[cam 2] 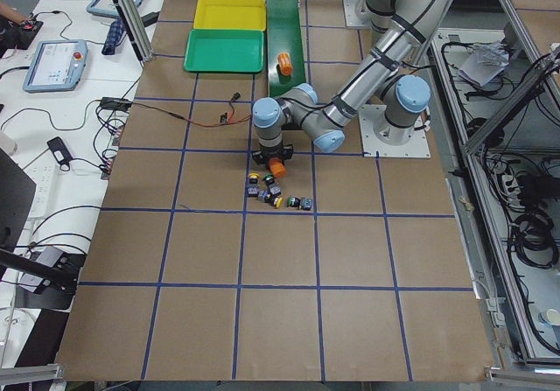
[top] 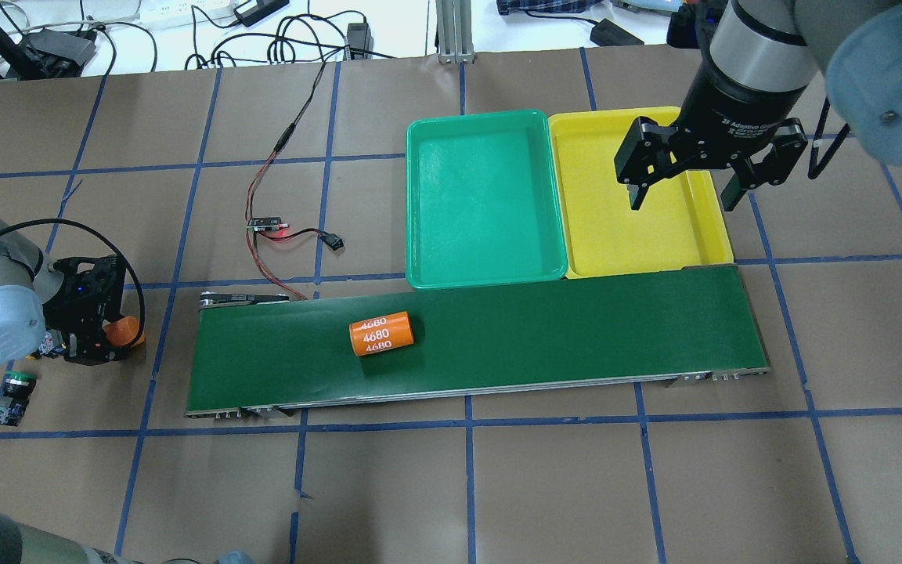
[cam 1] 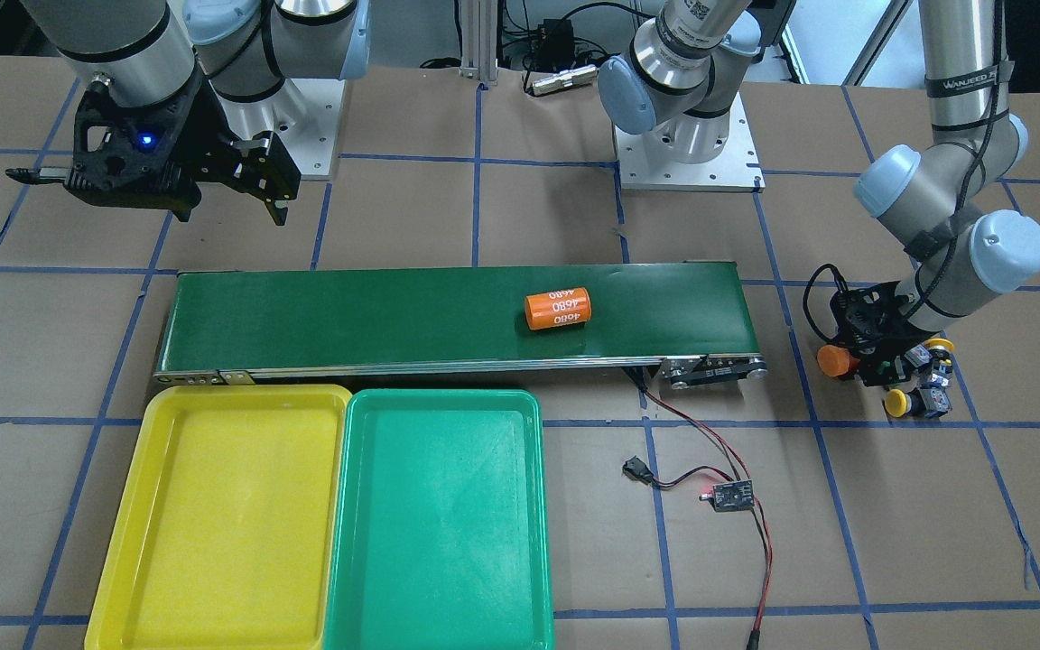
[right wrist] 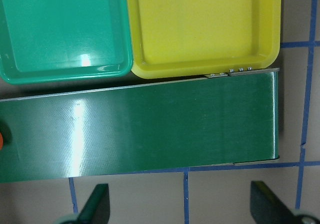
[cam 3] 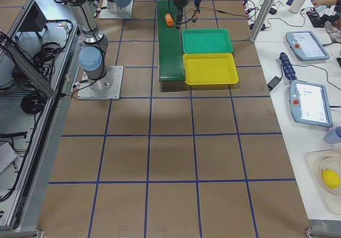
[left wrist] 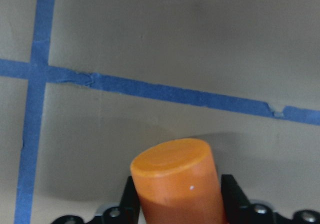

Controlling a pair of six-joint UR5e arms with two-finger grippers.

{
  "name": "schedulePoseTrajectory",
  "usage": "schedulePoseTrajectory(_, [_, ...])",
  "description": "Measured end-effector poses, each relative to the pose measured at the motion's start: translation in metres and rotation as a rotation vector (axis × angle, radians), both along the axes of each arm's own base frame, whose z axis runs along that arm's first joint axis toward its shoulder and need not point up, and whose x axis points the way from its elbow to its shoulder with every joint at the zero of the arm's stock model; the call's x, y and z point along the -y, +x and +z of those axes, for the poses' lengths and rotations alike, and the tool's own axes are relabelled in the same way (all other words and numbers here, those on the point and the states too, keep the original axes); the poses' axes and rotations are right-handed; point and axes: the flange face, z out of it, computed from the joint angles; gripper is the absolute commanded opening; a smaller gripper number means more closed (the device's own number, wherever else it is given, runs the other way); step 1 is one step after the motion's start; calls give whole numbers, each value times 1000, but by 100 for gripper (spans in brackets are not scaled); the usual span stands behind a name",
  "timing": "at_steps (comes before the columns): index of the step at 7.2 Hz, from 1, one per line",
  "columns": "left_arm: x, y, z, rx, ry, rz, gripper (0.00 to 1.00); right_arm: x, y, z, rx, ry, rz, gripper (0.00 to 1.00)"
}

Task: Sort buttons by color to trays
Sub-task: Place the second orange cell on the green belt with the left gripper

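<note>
the left-side view is the only one that lays out all four buttons (cam 2: 277, 196) together: a loose cluster on the brown table (cam 2: 350, 303), just below the near arm's gripper and a little above mid-frame. the front-facing view catches only part of that cluster at its right edge: a yellow-capped button (cam 1: 914, 403) lying on its side and another yellow cap (cam 1: 940, 346) half hidden behind the left gripper (cam 1: 858, 357). the overhead view shows just one, a green-capped button (top: 11, 388) at the far left edge, where the arm covers the others. the yellow tray (cam 1: 222, 515) and green tray (cam 1: 439, 515) lie side by side, touching, in the lower left of the front-facing frame. they sit against the long edge of the dark green conveyor belt (cam 1: 376, 320), well apart from the buttons. an orange cylinder marked 4680 (cam 1: 558, 308) lies on its side on the belt, right of centre.

the left gripper's state reads clearly only from its wrist camera. a plain orange cylinder (left wrist: 176, 181) fills the lower middle of that frame, with a black finger (left wrist: 131, 204) at each flank, and the jaws are still closing on it above the taped table. the right gripper (top: 682, 202) hangs over the yellow tray in the overhead view's upper right, jaws spread wide and holding nothing. its wrist camera shows the two fingertips (right wrist: 97, 204) far apart at the bottom edge, with the belt's end and both trays above them in the frame.
</note>
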Motion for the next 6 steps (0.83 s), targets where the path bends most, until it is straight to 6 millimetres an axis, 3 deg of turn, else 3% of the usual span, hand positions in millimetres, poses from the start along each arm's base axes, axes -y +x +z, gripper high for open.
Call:
schedulePoseTrajectory(3, [6,-5,14,3,-21,2,9,0,0,0,0,1,0,100])
schedulePoseTrajectory(5, [19,-14,47,-48,-31,-9,10,0,0,0,0,1,0,100])
schedulePoseTrajectory(6, [30,-31,68,-81,-11,-33,10,0,0,0,0,1,0,100])
